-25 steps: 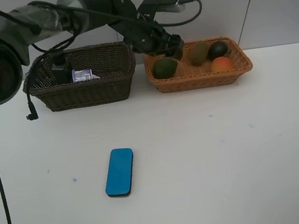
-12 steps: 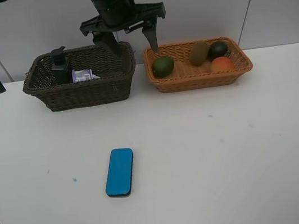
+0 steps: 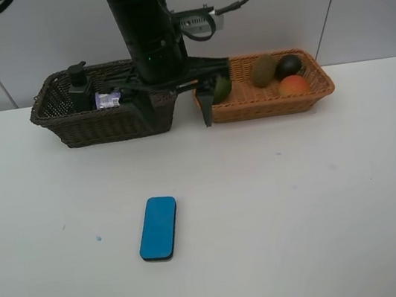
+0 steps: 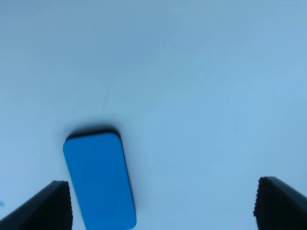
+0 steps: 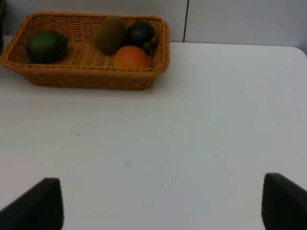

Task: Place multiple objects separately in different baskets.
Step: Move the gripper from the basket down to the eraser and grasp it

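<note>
Your left gripper (image 3: 174, 114) has its two dark fingers (image 3: 205, 109) spread wide apart with nothing between them; in the high view it hangs from the black arm (image 3: 143, 29) in front of the gap between the two baskets, fingertips pointing down toward the white table (image 3: 305, 207). In your left wrist view the same pair of fingertips (image 4: 48, 206) frames the blue eraser (image 4: 98, 182), which lies flat on the table between them and nearer one fingertip, touched by neither. Your right gripper (image 5: 160, 206) likewise stands fully apart and empty; only its two dark fingertips (image 5: 36, 203) show at the edges of its wrist view, above bare table, and it does not appear in the high view. Moving outward, you find the blue eraser (image 3: 158, 227) alone on the table, well apart from both baskets and nearer the camera. The dark brown basket (image 3: 103, 122), the deeper of the two, holds the dark green pump bottle (image 3: 81, 88) standing upright at its left end and, just beside it, a small purple-and-white item (image 3: 109, 99) that is partly hidden by the basket wall. The light orange basket (image 3: 281, 99) holds the green lime (image 5: 46, 46) at one end, partly hidden by the gripper in the high view, and at the other end the brown kiwi (image 3: 264, 69), the dark mangosteen (image 3: 289, 65) and the orange-red peach (image 3: 293, 85), clustered close together.
</note>
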{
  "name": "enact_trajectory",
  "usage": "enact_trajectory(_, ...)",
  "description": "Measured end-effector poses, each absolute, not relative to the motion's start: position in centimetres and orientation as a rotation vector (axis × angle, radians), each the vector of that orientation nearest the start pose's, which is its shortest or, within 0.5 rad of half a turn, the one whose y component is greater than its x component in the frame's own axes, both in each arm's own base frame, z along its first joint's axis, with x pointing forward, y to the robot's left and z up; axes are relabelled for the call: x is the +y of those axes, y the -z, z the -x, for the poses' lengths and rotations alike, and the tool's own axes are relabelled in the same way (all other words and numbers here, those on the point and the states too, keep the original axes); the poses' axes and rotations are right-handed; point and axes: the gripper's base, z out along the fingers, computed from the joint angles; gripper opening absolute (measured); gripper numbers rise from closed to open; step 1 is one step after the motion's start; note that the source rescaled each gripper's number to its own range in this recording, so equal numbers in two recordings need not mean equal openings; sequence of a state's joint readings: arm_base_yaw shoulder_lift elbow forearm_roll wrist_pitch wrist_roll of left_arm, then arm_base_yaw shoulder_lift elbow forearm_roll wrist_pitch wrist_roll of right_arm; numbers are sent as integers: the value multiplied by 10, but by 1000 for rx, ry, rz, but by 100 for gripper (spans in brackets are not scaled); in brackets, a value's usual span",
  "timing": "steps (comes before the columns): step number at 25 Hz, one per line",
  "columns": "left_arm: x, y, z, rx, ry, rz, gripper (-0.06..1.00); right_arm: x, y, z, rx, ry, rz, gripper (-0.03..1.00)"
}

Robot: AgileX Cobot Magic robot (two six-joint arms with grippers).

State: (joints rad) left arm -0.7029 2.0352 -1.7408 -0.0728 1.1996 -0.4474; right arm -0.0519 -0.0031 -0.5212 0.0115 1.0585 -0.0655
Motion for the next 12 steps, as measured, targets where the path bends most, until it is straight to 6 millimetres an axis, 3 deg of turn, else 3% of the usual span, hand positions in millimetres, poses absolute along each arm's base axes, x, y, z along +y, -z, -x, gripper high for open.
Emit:
enact_trajectory(5, -266, -231, -286, 3072, 173, -332, 100, 1, -283, 8, 2018, 61, 14, 100)
enact_trajectory(6, -259, -226, -269, 3071, 209, -289, 100, 1, -283, 8, 2018, 61, 14, 100)
enact_trajectory(12, -236, -203, -224, 3062, 289, -211, 100, 1, -283, 8, 2018, 61, 14, 100)
